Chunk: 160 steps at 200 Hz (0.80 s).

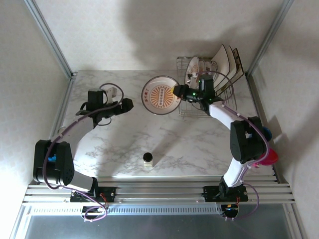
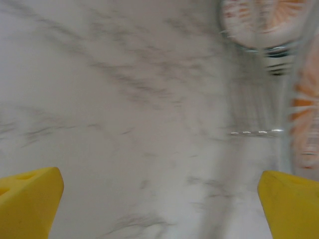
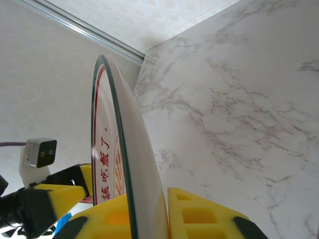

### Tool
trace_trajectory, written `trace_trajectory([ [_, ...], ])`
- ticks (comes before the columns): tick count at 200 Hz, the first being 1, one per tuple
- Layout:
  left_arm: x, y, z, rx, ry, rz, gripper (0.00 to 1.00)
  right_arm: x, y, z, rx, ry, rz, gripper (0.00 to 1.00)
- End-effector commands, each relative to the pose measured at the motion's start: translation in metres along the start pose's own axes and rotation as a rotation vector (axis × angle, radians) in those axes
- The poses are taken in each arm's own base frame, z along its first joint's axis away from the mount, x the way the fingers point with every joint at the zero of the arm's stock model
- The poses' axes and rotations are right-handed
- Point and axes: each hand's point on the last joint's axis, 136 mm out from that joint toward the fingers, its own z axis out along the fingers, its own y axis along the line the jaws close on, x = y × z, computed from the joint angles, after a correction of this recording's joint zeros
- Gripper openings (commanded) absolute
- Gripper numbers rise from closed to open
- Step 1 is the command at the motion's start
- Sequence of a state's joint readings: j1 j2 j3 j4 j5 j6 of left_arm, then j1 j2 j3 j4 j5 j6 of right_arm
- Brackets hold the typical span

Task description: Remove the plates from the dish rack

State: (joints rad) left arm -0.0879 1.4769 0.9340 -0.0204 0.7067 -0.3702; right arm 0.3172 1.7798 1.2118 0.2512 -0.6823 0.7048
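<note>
Our right gripper [image 3: 144, 211] pinches the round plate [image 1: 160, 94] by its rim, holding it just left of the dish rack [image 1: 189, 113] above the table [image 1: 149, 139]; our left gripper [image 1: 128, 104] hovers spread wide, probably ready to receive it.

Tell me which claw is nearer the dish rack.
Right. The right claw sits at the dish rack's left edge, shut on a round plate held just outside it. The left claw hangs open over the table, farther left, beyond that plate.
</note>
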Motion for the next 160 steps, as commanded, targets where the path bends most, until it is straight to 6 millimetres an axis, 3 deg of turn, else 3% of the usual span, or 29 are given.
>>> trace_trajectory([
  [1,-0.006,-0.051,0.0,0.309,0.022,0.014,1.0,-0.009,0.029,0.011,-0.092,0.0,-0.041,0.0],
  [40,-0.003,-0.055,0.009,0.369,0.038,-0.021,0.98,-0.006,0.046,0.031,-0.144,0.033,-0.056,0.0],
  [76,0.003,-0.05,0.019,0.375,0.053,-0.049,0.84,-0.001,0.054,0.043,-0.171,0.058,-0.054,0.0],
  [109,0.002,-0.05,0.021,0.378,0.05,-0.058,0.58,0.002,0.058,0.049,-0.185,0.074,-0.051,0.0],
  [160,-0.005,-0.047,0.024,0.359,0.035,-0.068,0.27,0.009,0.057,0.056,-0.183,0.108,-0.054,0.0],
])
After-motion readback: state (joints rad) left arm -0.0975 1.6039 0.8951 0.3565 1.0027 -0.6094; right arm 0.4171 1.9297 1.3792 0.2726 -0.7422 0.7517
